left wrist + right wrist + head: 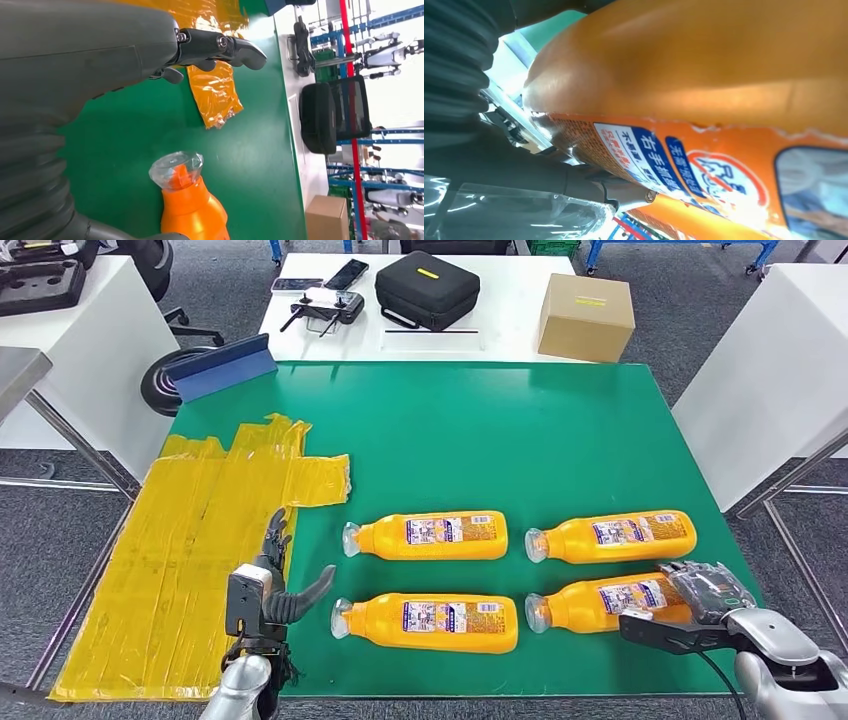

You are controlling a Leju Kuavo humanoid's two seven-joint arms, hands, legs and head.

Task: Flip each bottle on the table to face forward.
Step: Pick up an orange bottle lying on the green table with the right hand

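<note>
We see four orange plastic bottles with clear caps lying on their sides in two rows on the green surface (560, 420), caps toward our left. Our right hand (700, 608) grips the base end of the near-right orange bottle (598, 602), its fingers (712, 585) wrapped over the bottle's far side and the thumb along its near side. Our left hand (268, 585) hovers with fingers (276, 536) spread, holding nothing, just beside the near-left orange bottle (432, 621) and the crinkled yellow plastic sheet (200, 540).
</note>
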